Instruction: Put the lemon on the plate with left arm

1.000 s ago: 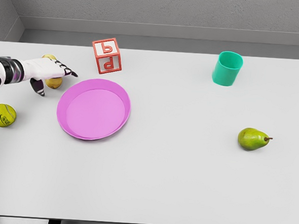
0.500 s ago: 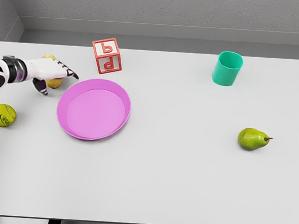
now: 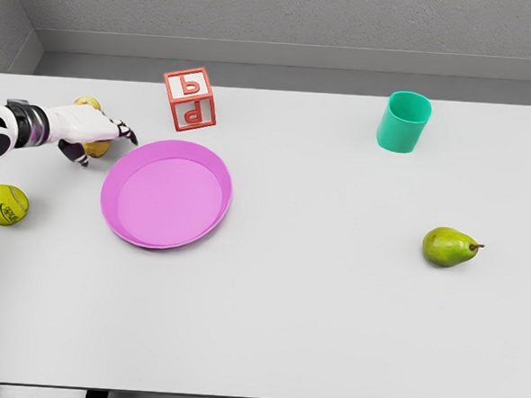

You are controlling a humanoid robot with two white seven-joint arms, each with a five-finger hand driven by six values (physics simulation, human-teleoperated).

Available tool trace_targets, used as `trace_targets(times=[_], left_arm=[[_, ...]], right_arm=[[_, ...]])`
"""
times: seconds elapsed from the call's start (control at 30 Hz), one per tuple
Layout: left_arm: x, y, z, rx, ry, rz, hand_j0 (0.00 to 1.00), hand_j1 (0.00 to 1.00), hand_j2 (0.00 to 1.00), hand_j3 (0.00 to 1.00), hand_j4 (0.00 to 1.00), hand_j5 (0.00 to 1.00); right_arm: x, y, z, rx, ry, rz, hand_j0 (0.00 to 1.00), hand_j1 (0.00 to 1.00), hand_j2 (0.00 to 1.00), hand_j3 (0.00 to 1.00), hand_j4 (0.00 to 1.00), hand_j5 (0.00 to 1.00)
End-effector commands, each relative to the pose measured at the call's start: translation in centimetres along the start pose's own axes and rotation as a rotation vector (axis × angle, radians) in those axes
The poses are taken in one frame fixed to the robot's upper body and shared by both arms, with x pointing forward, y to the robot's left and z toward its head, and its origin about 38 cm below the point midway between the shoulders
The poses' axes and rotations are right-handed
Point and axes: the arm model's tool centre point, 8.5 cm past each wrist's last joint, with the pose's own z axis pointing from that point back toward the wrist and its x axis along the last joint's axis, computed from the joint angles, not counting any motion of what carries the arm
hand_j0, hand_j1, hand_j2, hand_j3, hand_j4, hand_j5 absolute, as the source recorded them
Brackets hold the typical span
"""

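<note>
The yellow lemon [image 3: 95, 148] lies at the table's far left, just left of the pink plate [image 3: 164, 233], and is mostly covered by my left hand [image 3: 104, 145]. A sliver of yellow also shows above the hand's back. That white hand reaches in from the left edge. Its dark-tipped fingers [image 3: 125, 135] curl down over the lemon's right side and the thumb presses at its lower left. The lemon still rests on the table. The plate holds nothing. My right arm does not show.
A red letter block [image 3: 189, 99] stands just behind the plate. A tennis ball [image 3: 4, 205] lies near the left edge in front of my forearm. A teal cup [image 3: 403, 122] stands at the back right and a green pear [image 3: 448, 246] at the right.
The left hand's fingers have curled further down and its thumb has drawn in, closing round the lemon. The lemon has stayed in place.
</note>
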Motion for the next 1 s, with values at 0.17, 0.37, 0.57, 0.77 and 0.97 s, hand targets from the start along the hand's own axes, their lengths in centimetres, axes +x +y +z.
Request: trace_targets(times=[0.17, 0.37, 0.57, 0.77, 0.97], left_arm=[[-0.47, -0.09, 0.31, -0.010, 0.017, -0.010, 0.70, 0.70, 0.70, 0.70, 0.70, 0.70], [-0.03, -0.51, -0.30, -0.025, 0.006, -0.005, 0.66, 0.66, 0.66, 0.66, 0.66, 0.66], [-0.14, -0.12, -0.20, -0.020, 0.008, -0.009, 0.62, 0.62, 0.62, 0.62, 0.62, 0.62], [-0.03, -0.15, -0.30, -0.021, 0.005, -0.008, 0.57, 0.57, 0.57, 0.57, 0.57, 0.57], [-0.15, 0.33, -0.17, 0.000, -0.002, 0.012, 0.57, 0.57, 0.57, 0.57, 0.57, 0.57]], right_arm=[[0.00, -0.01, 0.00, -0.001, 0.000, 0.000, 1.00, 1.00, 1.00, 1.00, 1.00, 1.00], [0.00, 0.01, 0.00, 0.001, 0.000, 0.000, 1.00, 1.00, 1.00, 1.00, 1.00, 1.00], [0.00, 0.01, 0.00, 0.001, 0.000, 0.000, 1.00, 1.00, 1.00, 1.00, 1.00, 1.00], [0.00, -0.01, 0.00, -0.001, 0.000, 0.000, 1.00, 1.00, 1.00, 1.00, 1.00, 1.00], [0.00, 0.01, 0.00, 0.001, 0.000, 0.000, 1.00, 1.00, 1.00, 1.00, 1.00, 1.00]])
